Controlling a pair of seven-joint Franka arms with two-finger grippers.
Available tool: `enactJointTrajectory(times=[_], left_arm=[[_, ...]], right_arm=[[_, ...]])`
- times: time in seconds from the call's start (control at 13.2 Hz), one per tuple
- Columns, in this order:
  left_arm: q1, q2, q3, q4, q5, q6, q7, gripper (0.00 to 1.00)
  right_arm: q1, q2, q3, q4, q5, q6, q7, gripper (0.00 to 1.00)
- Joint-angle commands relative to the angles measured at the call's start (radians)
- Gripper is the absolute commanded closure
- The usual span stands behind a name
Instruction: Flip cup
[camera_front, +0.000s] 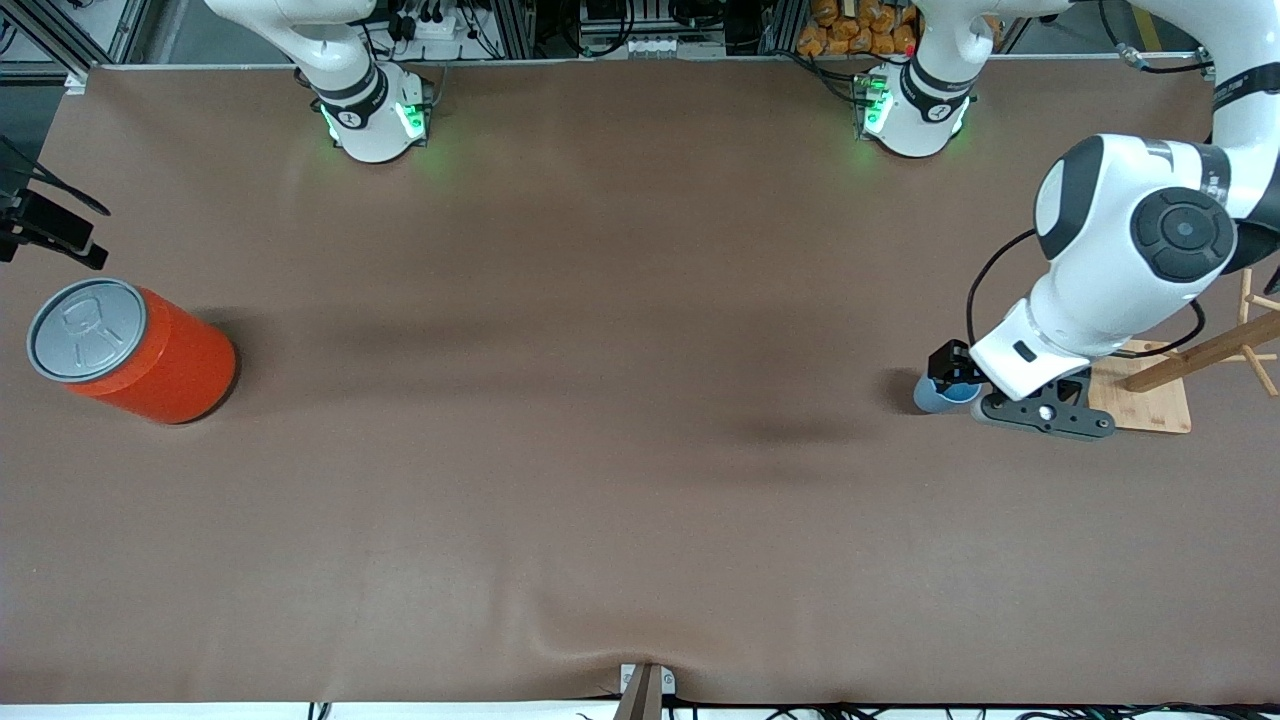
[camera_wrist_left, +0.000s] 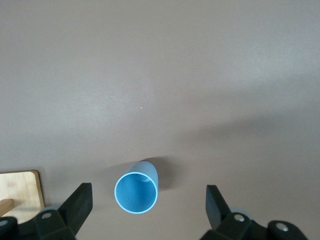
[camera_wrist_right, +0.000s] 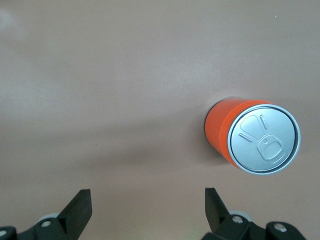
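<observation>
On the brown counter (camera_front: 600, 450) we saw the orange can (camera_front: 150, 355) upright beneath our wide-spread right pincer (camera_wrist_right: 147, 212), and the light-blue cup (camera_wrist_left: 136, 191), mouth up beside the wooden stand (camera_front: 1160, 395), under our equally wide left pincer (camera_wrist_left: 149, 210).

A robotics lab is shown, not a home or a shop. Two white robot arms are bolted by their bases (camera_front: 375, 120) (camera_front: 915, 115) along one edge of a wide table (camera_front: 600, 450) covered in plain brown matting, with green lights lit on each base. Above that edge, aluminium framing (camera_front: 60, 35), bundled cables (camera_front: 440, 20) and power strips (camera_front: 650, 45) are seen. A camera mount (camera_front: 645, 690) is clamped to the table's near edge.
</observation>
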Motion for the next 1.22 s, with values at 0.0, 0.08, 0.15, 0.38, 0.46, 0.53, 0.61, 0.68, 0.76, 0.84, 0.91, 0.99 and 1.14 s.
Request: enactJointTrajectory(times=[0.0,0.08,0.15,0.38,0.46,0.53,0.61,0.68,0.76,0.84,0.91,0.99,1.14], left_arm=[[0.003,0.016,0.006,0.060,-0.016,-0.047,0.010,0.00],[0.003,0.014,0.008,0.068,-0.016,-0.047,0.010,0.00],[0.003,0.011,0.014,0.070,-0.016,-0.049,0.010,0.00],[0.046,0.009,0.000,0.074,-0.018,-0.049,0.012,0.00],[0.054,0.008,-0.011,0.074,-0.018,-0.049,0.012,0.00],[0.061,0.005,-0.014,0.076,-0.018,-0.049,0.012,0.00],[0.072,-0.004,-0.019,0.076,-0.018,-0.049,0.010,0.00],[0.074,-0.027,-0.019,0.076,-0.019,-0.053,0.010,0.00],[0.074,-0.052,-0.017,0.079,-0.019,-0.079,0.010,0.00],[0.075,-0.075,-0.011,0.096,-0.019,-0.123,0.010,0.00],[0.072,-0.101,0.007,0.105,-0.021,-0.180,0.013,0.00],[0.061,-0.137,0.049,0.105,-0.024,-0.228,0.026,0.00],[0.048,-0.200,0.133,0.103,-0.088,-0.307,0.097,0.00]], right_arm=[[-0.009,0.005,0.005,0.013,-0.007,-0.013,0.013,0.00],[-0.009,0.005,0.005,0.013,-0.007,-0.013,0.013,0.00],[-0.009,0.005,0.005,0.013,-0.007,-0.013,0.013,0.00],[-0.009,0.005,0.003,0.013,-0.007,-0.013,0.013,0.00],[-0.009,0.005,0.003,0.013,-0.007,-0.013,0.013,0.00],[-0.009,0.005,0.003,0.013,-0.007,-0.013,0.013,0.00],[-0.009,0.005,0.003,0.011,-0.007,-0.013,0.013,0.00],[-0.009,0.005,0.003,0.013,-0.007,-0.013,0.013,0.00],[-0.009,0.005,0.003,0.011,-0.007,-0.013,0.013,0.00],[-0.009,0.005,0.003,0.011,-0.007,-0.013,0.013,0.00],[-0.009,0.005,0.003,0.013,-0.007,-0.013,0.013,0.00],[-0.009,0.005,0.003,0.011,-0.007,-0.013,0.013,0.00],[-0.009,0.005,0.003,0.011,-0.007,-0.013,0.013,0.00]])
